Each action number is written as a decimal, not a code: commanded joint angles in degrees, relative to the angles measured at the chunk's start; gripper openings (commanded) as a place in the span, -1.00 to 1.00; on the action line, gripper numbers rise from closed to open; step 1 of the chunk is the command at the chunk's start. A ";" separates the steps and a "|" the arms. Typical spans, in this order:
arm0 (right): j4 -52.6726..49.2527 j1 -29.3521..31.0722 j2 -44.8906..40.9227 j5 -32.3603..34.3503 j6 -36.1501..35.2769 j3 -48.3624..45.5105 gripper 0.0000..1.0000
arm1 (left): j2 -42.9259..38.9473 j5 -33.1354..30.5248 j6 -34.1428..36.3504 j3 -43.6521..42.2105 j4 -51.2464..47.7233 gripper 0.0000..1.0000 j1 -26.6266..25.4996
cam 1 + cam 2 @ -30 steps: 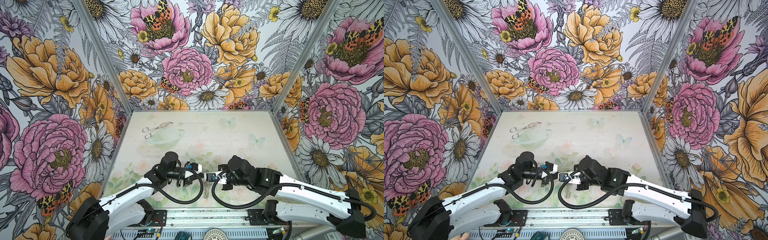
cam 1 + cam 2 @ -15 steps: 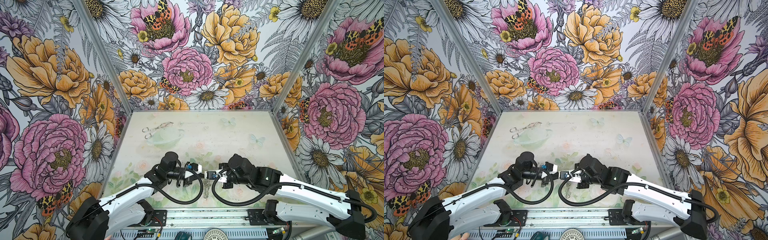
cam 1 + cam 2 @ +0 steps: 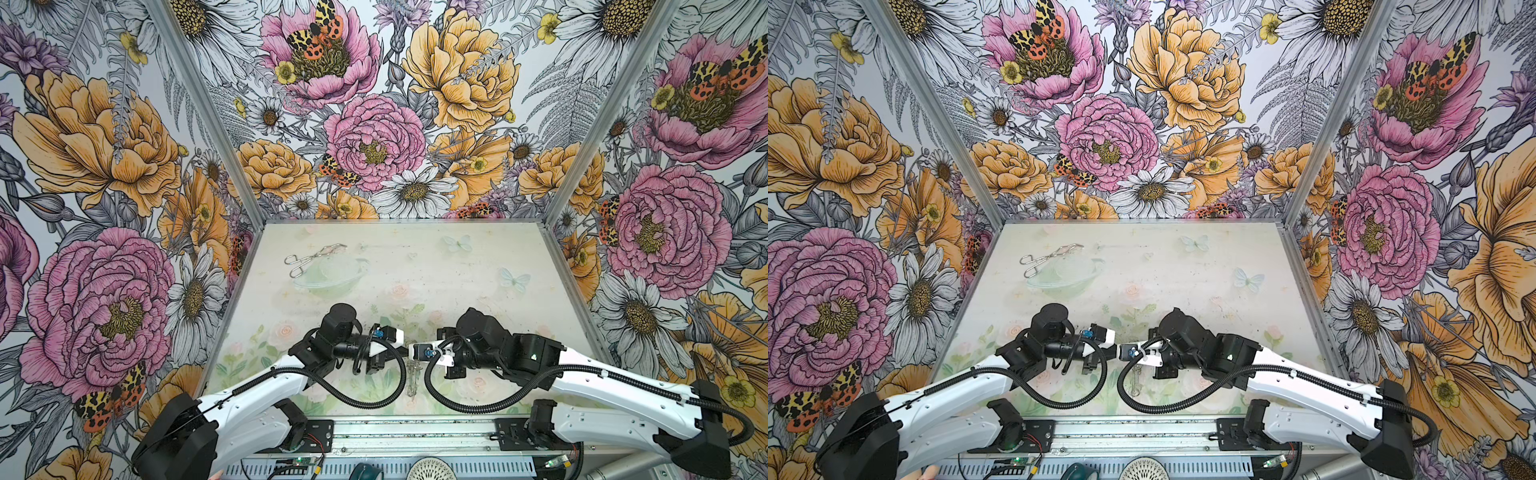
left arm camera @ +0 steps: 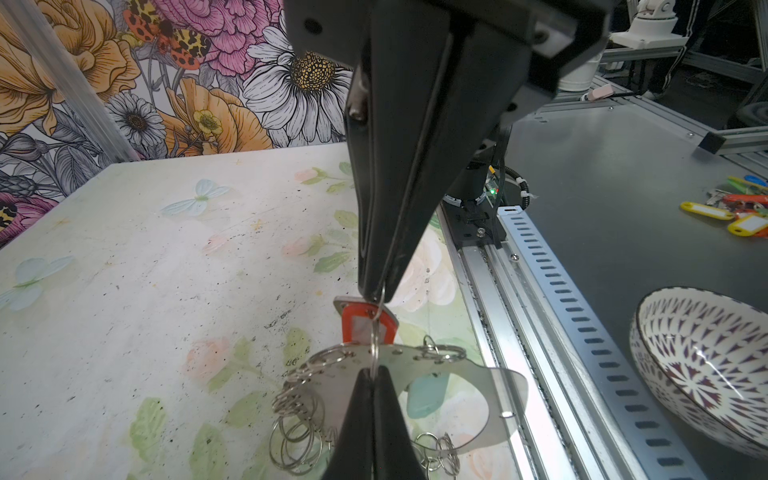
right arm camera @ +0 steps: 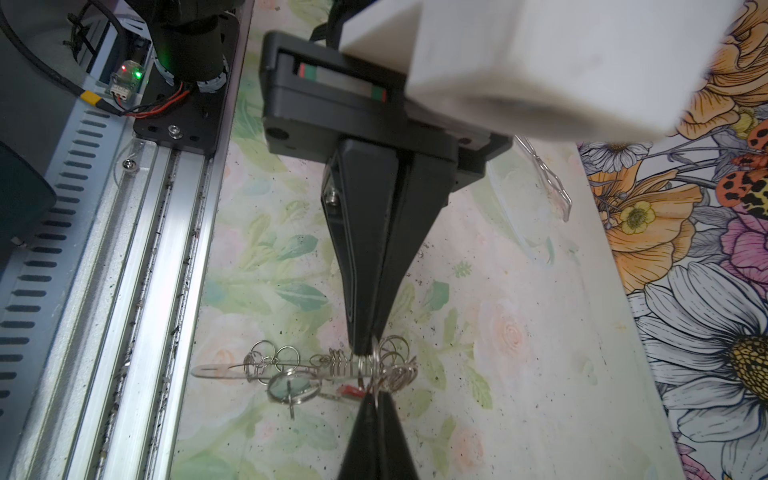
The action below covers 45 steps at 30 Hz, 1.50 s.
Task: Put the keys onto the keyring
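Note:
Both grippers meet tip to tip above the table's near middle. The keyring, a grey flat hoop fringed with silver rings, hangs between them; in a top view the keyring dangles below the tips. My left gripper is shut on one thin silver ring at the hoop's edge. My right gripper pinches the same ring from the opposite side. The keys show mainly as their red tag behind that ring. In the right wrist view the right gripper faces the left gripper, with the hoop edge-on.
Silver tongs lie at the back left of the table. The metal rail runs along the near edge. Beyond it sit a patterned bowl and coloured key tags.
Both grippers stay shut and tip to tip. The right gripper has stayed put, and the hoop now hangs a little lower beneath the tips.

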 commanded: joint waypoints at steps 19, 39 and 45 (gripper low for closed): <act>0.02 1.46 0.78 -1.54 -0.24 1.89 -1.00 | 1.67 2.70 -0.36 3.15 -1.81 -1.00 -0.33; 1.23 1.94 1.25 -0.14 2.19 3.05 -1.00 | 3.49 1.90 0.90 5.08 -4.96 -1.00 -1.56; 1.16 1.93 1.62 -0.31 2.77 3.19 -1.00 | 3.77 1.28 1.68 5.91 -6.41 -1.00 -2.42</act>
